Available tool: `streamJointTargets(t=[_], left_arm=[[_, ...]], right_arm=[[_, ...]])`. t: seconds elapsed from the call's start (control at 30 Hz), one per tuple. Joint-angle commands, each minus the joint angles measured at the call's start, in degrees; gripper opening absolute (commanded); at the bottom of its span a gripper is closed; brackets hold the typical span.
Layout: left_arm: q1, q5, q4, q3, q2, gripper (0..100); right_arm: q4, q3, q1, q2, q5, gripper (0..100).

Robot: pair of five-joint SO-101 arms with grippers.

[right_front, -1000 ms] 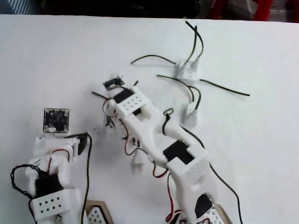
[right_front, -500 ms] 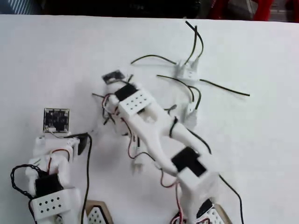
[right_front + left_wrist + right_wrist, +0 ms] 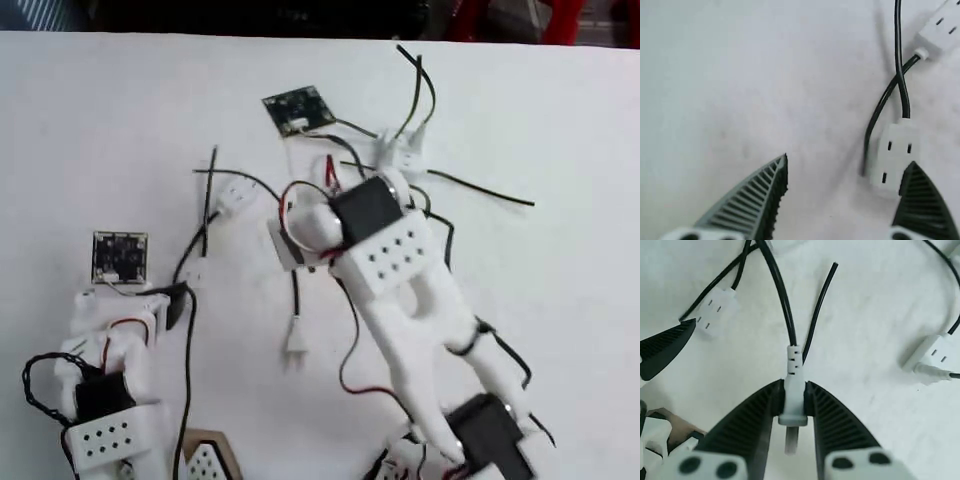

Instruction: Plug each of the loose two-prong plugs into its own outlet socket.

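Note:
My right gripper is shut on a white two-prong plug, whose black cord runs away over the table. In the high view this arm's wrist hangs over the table's middle. A second white plug lies loose in front of it. My left gripper is open and low over the table, with a white outlet socket beside one finger. That socket lies just beyond the left gripper. Another socket lies farther back.
More white sockets with black cords sit at the back right, one of them in the right wrist view. Loose cords cross the table's middle. A free cord end lies beyond the held plug.
The right arm has swung to the right and turned its wrist, dragging cords with it and uncovering two sockets on the left. The left arm has not moved.

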Motion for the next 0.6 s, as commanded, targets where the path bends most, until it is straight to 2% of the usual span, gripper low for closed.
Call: streamJointTargets(t=[0.0,0.2,0.37,0.57], left_arm=[[-0.4,4.9,-2.6,-1.9,-0.8,35],[4.7,13.3,-2.4,-9.5,-0.8,35],[11.9,21.0,-2.6,-15.5,-0.8,35],[19.7,23.2,-2.5,-20.8,-0.8,35]], right_arm=[[0.6,-0.6,0.7,-7.8,-0.1,1.7],[0.0,-0.5,-1.9,-11.6,-0.5,1.7],[-4.0,6.1,-8.0,-12.2,-0.5,1.7],[-12.3,16.5,-12.5,-17.0,-0.5,1.7]])
